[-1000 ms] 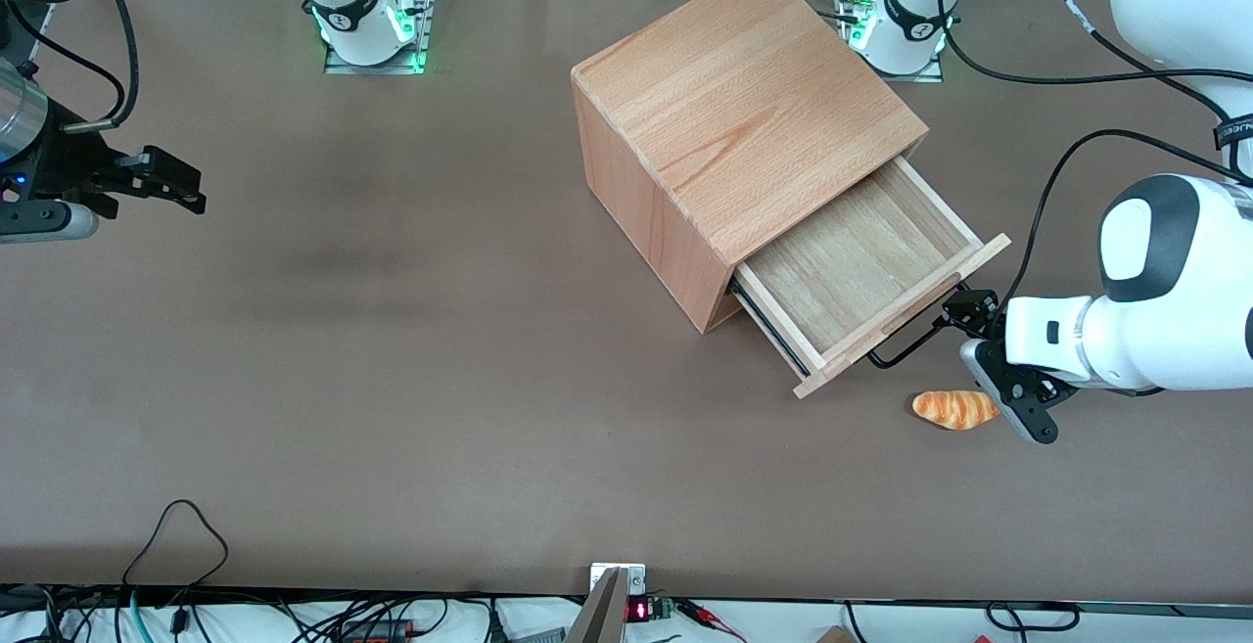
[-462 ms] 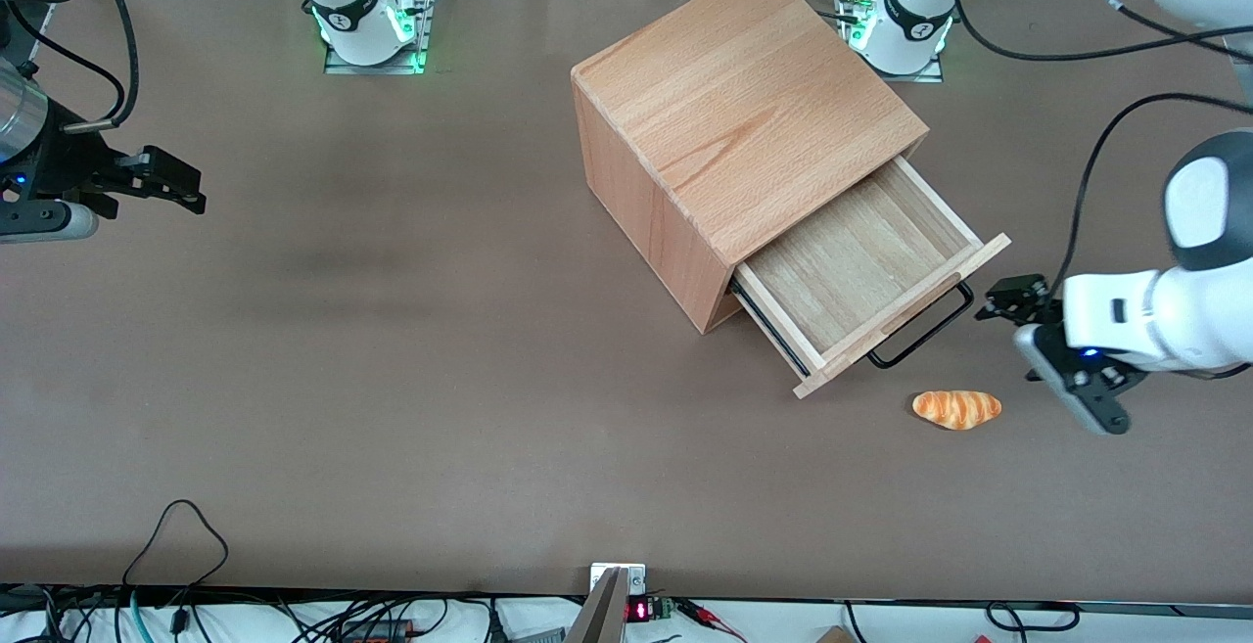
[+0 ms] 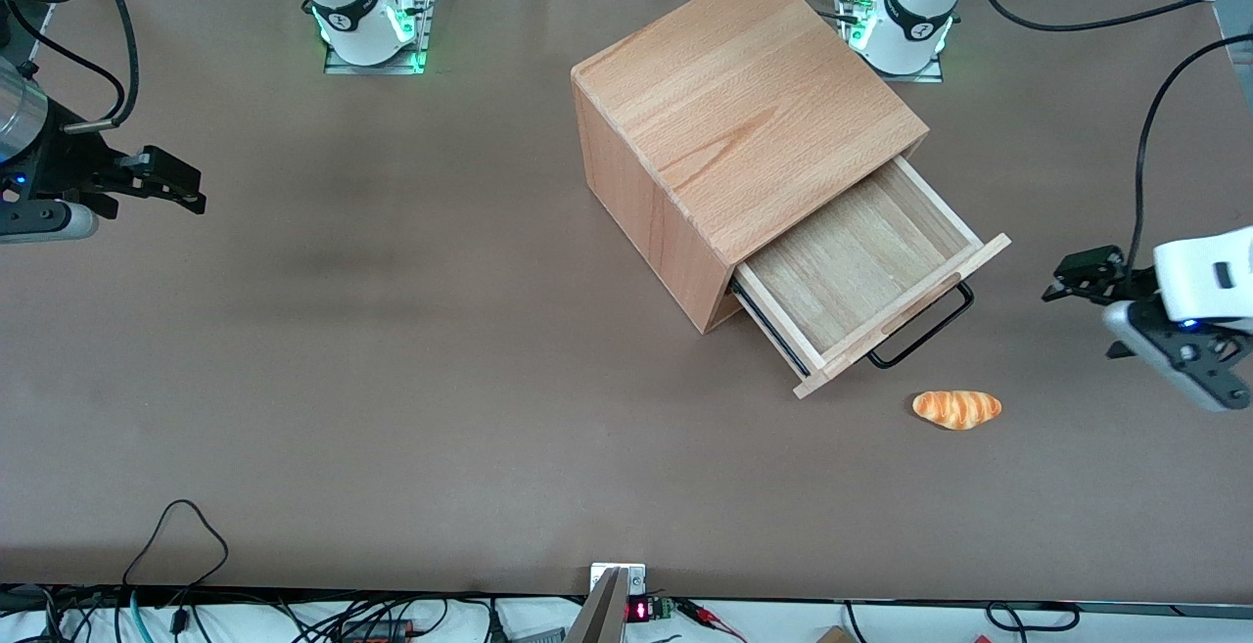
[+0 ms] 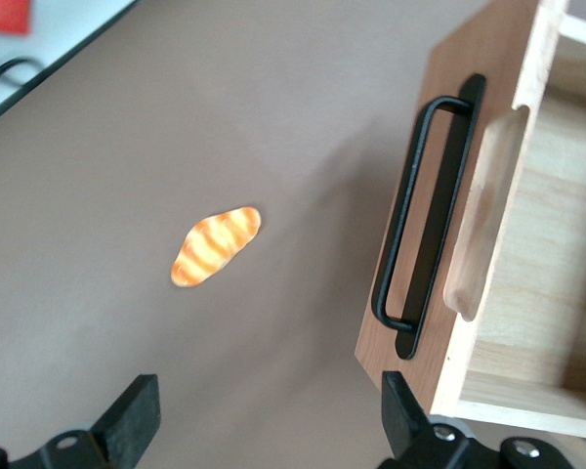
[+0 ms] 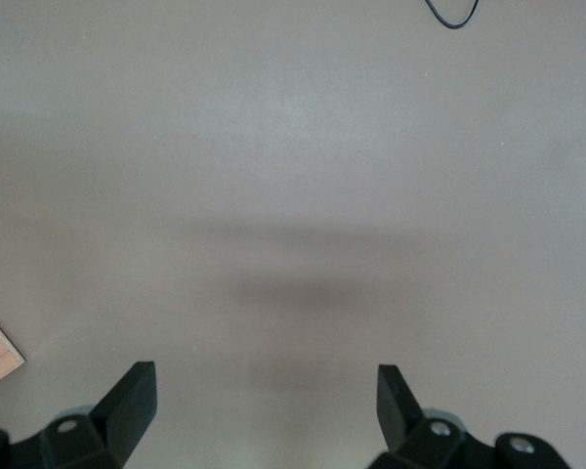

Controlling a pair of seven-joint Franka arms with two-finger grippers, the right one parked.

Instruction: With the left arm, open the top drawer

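The top drawer point(image 3: 861, 266) stands pulled well out of the wooden cube cabinet point(image 3: 744, 105), its light tray bare inside. A thin black bar handle point(image 3: 925, 330) runs along the drawer front point(image 4: 420, 244). The left arm point(image 3: 1199, 281) has its gripper point(image 3: 1062, 281) off toward the working arm's end of the table, a clear gap away from the handle and touching nothing. In the left wrist view the gripper point(image 4: 269, 415) is open, with only brown tabletop between its fingers, and the handle point(image 4: 425, 210) and the drawer's tray point(image 4: 537, 244) lie ahead of it.
An orange striped bread roll point(image 3: 956, 408) lies on the table nearer the front camera than the drawer front, also seen as the roll point(image 4: 216, 244) from the wrist. Black cables point(image 3: 1145, 144) hang by the working arm. Arm bases point(image 3: 905, 22) stand at the table's back edge.
The gripper has let go of the handle and drawn back from the drawer toward the working arm's end of the table, rising a little. The drawer stays pulled out.
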